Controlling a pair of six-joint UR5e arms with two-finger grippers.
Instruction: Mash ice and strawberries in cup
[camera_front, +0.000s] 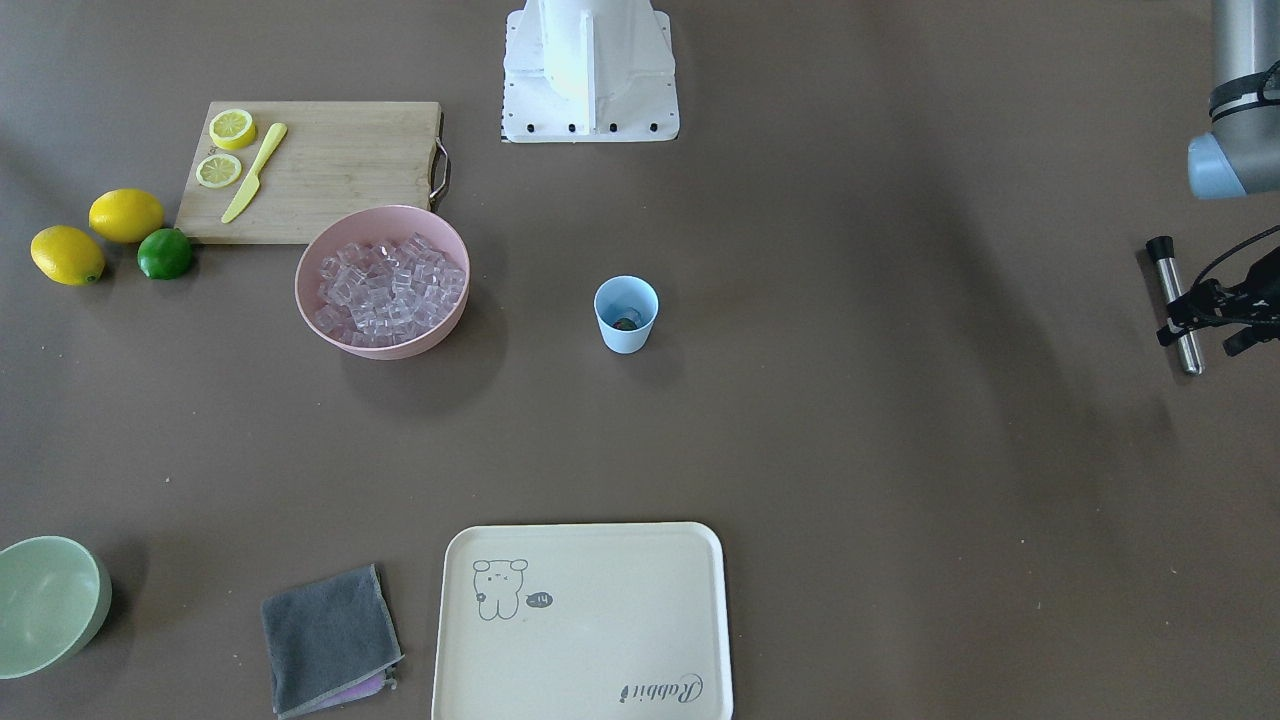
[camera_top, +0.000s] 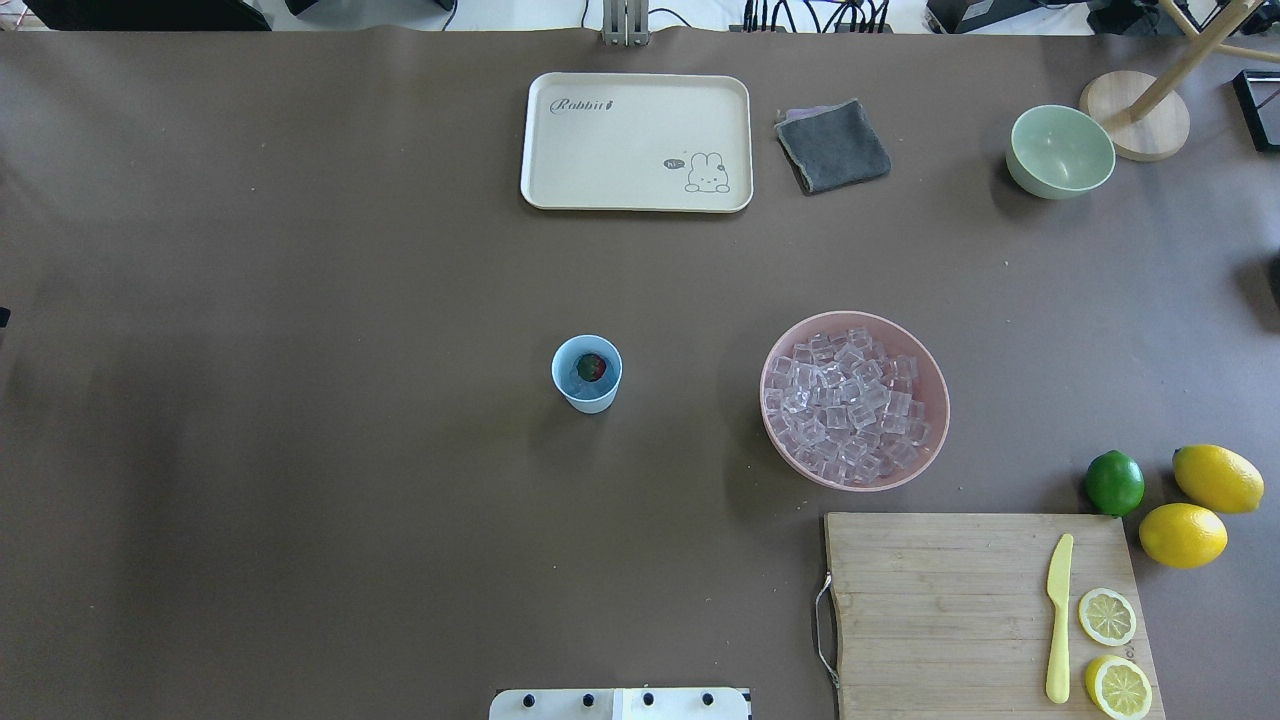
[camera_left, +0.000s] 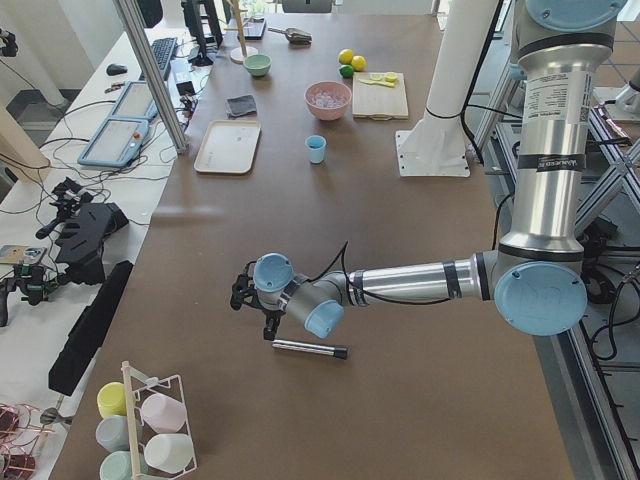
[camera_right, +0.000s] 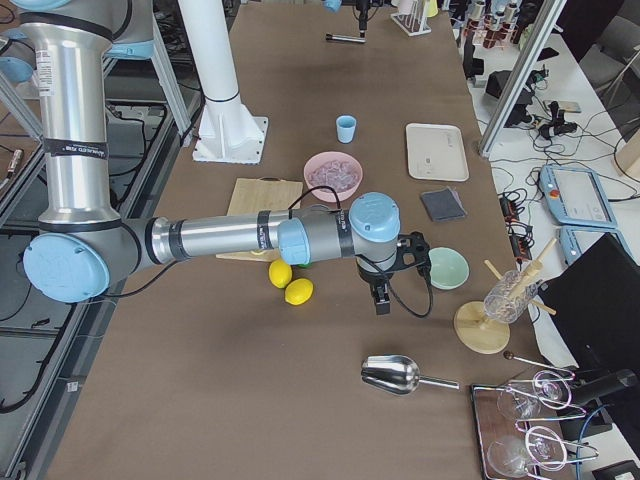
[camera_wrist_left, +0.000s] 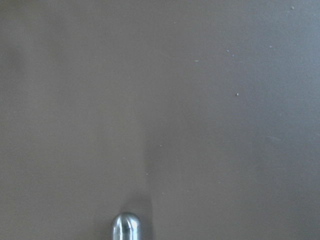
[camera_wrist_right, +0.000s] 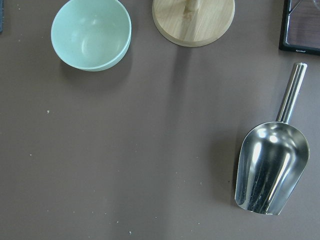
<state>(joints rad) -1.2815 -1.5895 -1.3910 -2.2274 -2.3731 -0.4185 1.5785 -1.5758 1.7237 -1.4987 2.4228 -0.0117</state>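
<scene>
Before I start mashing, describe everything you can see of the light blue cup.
The cup is a small light blue tumbler, plastic-looking, with plain tapered sides and no handle. It stands upright near the middle of the brown table, touching nothing else. Inside lies one red strawberry with some green on it. What else may lie inside is too small to tell.

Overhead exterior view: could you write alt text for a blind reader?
A light blue cup with a strawberry inside stands alone at the centre of a brown table. To its right is a pink bowl full of ice cubes; a cutting board with a yellow knife lies nearer the robot, a cream tray at the far edge.
</scene>
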